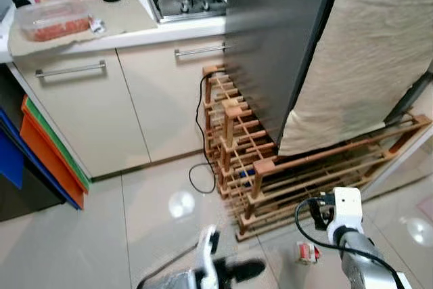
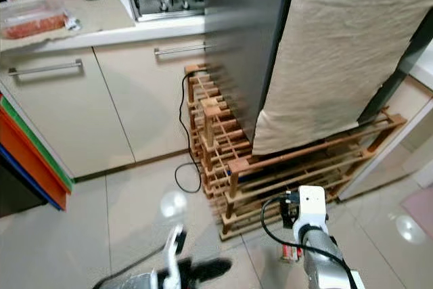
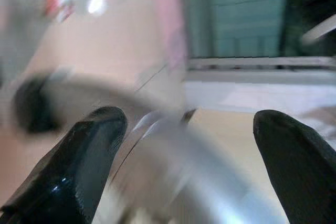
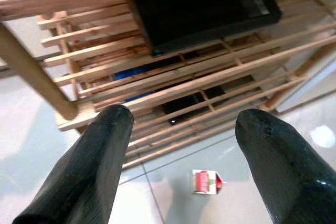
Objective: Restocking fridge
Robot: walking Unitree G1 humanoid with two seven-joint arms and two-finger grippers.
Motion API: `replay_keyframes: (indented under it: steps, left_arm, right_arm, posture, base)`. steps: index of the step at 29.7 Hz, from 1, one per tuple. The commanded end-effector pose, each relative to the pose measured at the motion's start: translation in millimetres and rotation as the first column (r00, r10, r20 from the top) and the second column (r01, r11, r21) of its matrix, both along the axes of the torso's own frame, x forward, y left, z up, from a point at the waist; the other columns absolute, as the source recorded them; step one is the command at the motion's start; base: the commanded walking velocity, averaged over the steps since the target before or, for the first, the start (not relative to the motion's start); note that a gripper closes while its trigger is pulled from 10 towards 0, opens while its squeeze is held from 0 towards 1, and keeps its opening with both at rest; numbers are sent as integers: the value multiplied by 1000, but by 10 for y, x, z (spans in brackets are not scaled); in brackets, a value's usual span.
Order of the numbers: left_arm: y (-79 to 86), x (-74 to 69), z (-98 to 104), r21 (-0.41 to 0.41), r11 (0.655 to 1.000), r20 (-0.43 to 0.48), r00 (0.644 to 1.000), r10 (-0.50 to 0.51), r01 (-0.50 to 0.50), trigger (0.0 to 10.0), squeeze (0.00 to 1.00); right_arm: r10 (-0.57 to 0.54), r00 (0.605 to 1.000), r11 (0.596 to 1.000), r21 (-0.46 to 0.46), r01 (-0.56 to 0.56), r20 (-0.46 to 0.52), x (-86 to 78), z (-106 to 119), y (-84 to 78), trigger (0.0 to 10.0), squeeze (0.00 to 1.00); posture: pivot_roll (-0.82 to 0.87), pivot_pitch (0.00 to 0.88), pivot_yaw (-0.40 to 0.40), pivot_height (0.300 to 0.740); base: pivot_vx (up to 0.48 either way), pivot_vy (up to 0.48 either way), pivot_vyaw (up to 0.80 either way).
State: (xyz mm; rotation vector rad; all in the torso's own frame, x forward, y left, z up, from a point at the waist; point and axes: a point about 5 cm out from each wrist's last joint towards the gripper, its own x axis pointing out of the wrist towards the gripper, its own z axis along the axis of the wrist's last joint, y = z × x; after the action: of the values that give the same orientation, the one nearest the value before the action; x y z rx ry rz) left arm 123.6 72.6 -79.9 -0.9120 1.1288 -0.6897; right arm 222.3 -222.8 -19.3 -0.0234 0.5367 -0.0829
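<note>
Both pincers empty, carton on the floor

Right pincer point(image 4: 181, 135) hangs spread wide, gripping nothing, above a small red-and-white carton point(image 4: 206, 182) on the tiles just beside the wooden rack point(image 1: 270, 167). Left pincer point(image 3: 189, 145) gapes wide too, view blurry. Fridge point(image 1: 277, 38) rises behind the rack.

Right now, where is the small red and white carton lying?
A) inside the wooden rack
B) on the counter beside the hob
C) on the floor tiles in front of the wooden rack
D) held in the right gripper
C: the red and white carton lies on the floor tiles in front of the wooden rack, below the open, empty right gripper.
</note>
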Motion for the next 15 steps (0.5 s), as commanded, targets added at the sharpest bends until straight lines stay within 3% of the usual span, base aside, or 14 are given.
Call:
replay_keyframes:
  steps: [1,15]
  left_arm:
    - [-1127,2026,2377,66,995,904,417,-91,73,10000,0]
    - [-1127,2026,2377,66,995,904,417,-91,73,10000,0]
  right_arm:
    - [110,984,993,-67,-101,141,-71,271,109,10000,0]
    - [110,984,993,-67,-101,141,-71,271,109,10000,0]
  posture:
    - [45,0,14,740]
    - [45,0,14,740]
  base:
    - [0,0,0]
    - [0,0,0]
